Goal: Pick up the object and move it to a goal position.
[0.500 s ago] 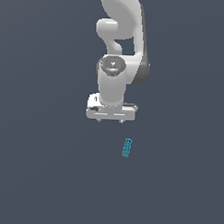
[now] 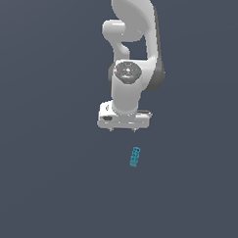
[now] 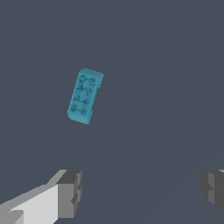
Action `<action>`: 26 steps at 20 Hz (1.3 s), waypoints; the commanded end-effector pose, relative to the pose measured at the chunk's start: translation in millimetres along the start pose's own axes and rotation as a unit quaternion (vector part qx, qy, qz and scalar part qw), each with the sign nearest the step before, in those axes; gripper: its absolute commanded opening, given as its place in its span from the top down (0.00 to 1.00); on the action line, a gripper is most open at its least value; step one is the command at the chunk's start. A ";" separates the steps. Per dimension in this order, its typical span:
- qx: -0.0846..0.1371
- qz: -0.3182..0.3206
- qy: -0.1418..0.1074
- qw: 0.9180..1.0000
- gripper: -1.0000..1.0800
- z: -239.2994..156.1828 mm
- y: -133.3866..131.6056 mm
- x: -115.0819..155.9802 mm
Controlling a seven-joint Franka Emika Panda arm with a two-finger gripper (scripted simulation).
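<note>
1. The teal-blue block lies flat on the plain dark surface, alone, with nothing else near it. No goal marker shows in either view.

2. The gripper hangs above the surface, and the block sits apart from it, below it in the exterior view and slightly toward the exterior view's right. The two do not touch.

3. The block's long axis runs nearly straight away from the gripper in the exterior view, leaning a little so that its far end tips toward the exterior view's left. In the wrist view the block shows studded marks in two rows along that long axis.

4. The gripper's fingers stand wide apart and hold nothing; the gap between them is much broader than the block is wide.

5. In the wrist view the block lies outside the span between the fingers, off beyond them and nearer one finger than the other.

6. By judgement, the coming move must carry the gripper over the block, centre it, then descend to close across the narrow width.
</note>
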State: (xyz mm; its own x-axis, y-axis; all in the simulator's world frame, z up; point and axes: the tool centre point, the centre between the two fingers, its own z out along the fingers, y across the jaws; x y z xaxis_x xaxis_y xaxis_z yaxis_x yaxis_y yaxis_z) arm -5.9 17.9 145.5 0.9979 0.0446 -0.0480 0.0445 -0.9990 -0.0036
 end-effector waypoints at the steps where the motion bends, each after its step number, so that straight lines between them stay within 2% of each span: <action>1: 0.001 -0.007 -0.001 1.000 0.04 0.7 -4.6 0.1; 12: 0.001 0.019 0.003 1.000 0.04 10.0 -11.9 12.6; 26: 0.001 0.119 0.019 0.993 0.04 54.5 -50.9 58.2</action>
State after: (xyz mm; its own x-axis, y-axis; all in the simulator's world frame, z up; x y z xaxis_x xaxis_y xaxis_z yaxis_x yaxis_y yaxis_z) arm 43.2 67.2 93.4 0.9851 -0.1711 -0.0144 -0.1711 -0.9852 0.0011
